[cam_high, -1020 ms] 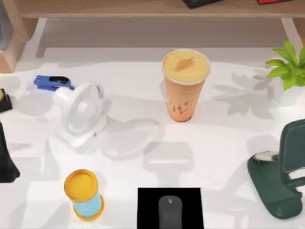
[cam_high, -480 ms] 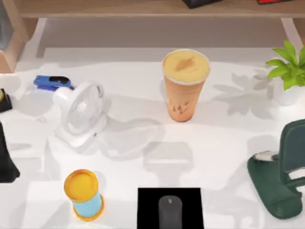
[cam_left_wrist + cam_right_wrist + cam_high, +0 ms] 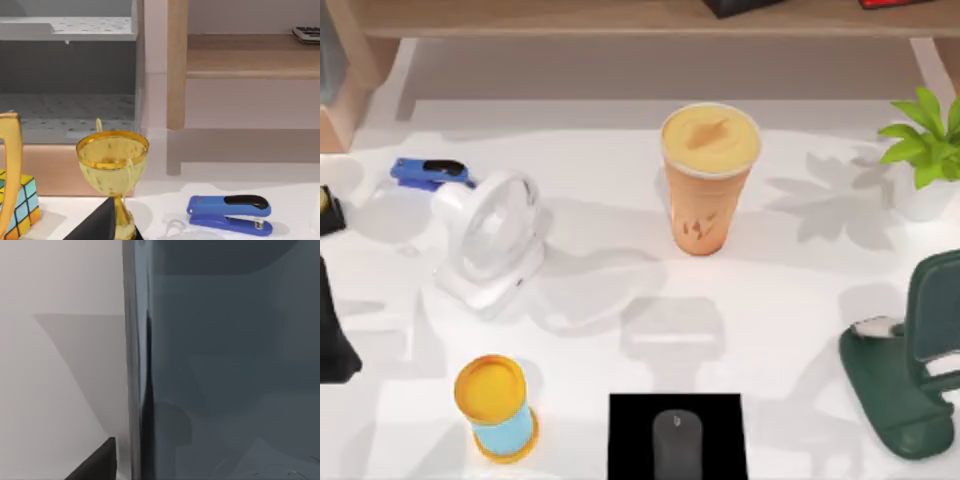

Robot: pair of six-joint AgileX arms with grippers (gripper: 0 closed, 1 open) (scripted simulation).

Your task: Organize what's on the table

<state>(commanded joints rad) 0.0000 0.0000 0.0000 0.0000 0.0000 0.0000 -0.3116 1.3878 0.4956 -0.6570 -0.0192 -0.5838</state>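
Observation:
The white table carries an orange drink cup in the middle and a white desk fan to its left. A blue stapler lies behind the fan. At the front stand a yellow-lidded blue jar and a grey mouse on a black pad. A dark green stand is at the right. My left arm sits at the left edge, its gripper near a gold trophy. My right gripper is close against the green stand.
A wooden shelf runs along the back. A potted plant stands at the back right. In the left wrist view a colour cube sits beside the trophy, with a grey tray rack behind it.

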